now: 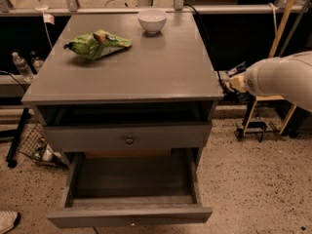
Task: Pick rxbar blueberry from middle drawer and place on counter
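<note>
The middle drawer (pixel 129 216) is pulled out at the bottom of the cabinet. Its dark inner floor (pixel 134 179) shows no bar. The rxbar blueberry is in my gripper. The counter (pixel 146 72) is the grey top board above. My white arm comes in from the right, and its gripper (pixel 234 81) hangs beside the counter's right edge, at about counter height and well above the drawer. A dark blue bar shows in it.
A green snack bag (pixel 96 44) and a white bowl (pixel 151 20) lie on the counter's far half. A drawer front with a round knob (pixel 129 140) sits shut above the open drawer. A wire basket (pixel 36 147) stands on the floor at left, a stand (pixel 253 126) at right.
</note>
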Available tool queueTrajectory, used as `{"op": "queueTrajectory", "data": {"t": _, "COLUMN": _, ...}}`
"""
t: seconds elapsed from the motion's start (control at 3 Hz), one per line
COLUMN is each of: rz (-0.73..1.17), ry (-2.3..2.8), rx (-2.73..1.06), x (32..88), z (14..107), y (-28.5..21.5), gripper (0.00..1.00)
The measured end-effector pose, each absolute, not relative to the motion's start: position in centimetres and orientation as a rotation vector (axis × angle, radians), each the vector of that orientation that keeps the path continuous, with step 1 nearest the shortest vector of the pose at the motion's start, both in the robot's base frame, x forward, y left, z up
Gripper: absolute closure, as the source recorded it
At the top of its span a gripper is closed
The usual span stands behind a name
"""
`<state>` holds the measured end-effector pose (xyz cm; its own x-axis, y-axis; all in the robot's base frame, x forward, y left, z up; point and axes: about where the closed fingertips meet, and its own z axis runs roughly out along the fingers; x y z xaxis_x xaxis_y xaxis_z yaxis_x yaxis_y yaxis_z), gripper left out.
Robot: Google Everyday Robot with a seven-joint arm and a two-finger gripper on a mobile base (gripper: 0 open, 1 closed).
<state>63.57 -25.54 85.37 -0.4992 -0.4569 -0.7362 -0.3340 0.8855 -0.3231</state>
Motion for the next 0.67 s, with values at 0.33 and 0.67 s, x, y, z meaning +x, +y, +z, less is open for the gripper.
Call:
{"op": "queueTrajectory", "data": {"t": 0.33, "rz": -0.161, "ry": 2.096, "rx": -0.672, "x": 66.0, "z": 87.2, "y": -22.5, "gripper": 1.0}}
{"op": "queueTrajectory", "data": {"t": 0.67, "rz": -0.149, "ry": 2.07, "rx": -0.748, "x": 67.4, "z": 88.0, "y": -20.4, "gripper": 1.0}}
